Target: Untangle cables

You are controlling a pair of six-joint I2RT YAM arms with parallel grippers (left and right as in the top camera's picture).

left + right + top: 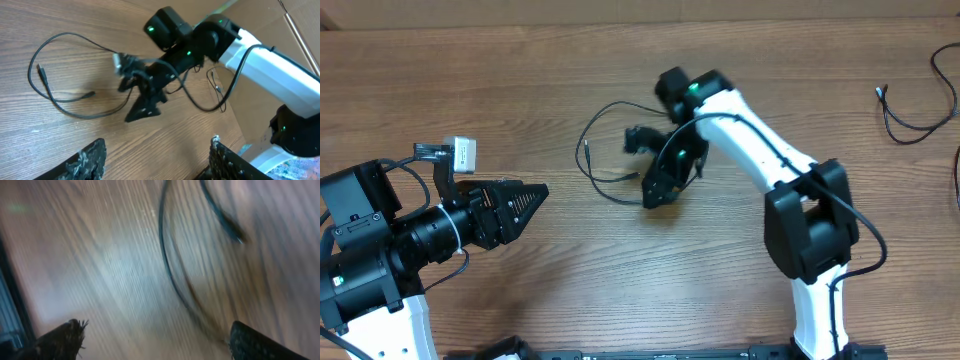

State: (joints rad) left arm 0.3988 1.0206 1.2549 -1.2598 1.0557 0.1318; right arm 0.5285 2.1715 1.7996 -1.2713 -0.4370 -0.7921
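Both sets of fingers are spread apart and empty: the left gripper (pixel 538 195) sits well off, the right gripper (pixel 657 193) hangs over the cables (pixel 585 150) mid-bench (pixel 470 80). Pinching two strands together, or dragging sideways, would likely tighten the tangle. The cables are thin, black and loosely looped, with small plug ends (pixel 42 75).

The worktop (pixel 620 290) is brown wood, its grain running left to right, and it fills nearly the whole overhead view. A dark strip (pixel 650 355) lies along its near edge. In the left wrist view a plainer tan surface (pixel 260 17) shows past the worktop's edge; what it is cannot be told.
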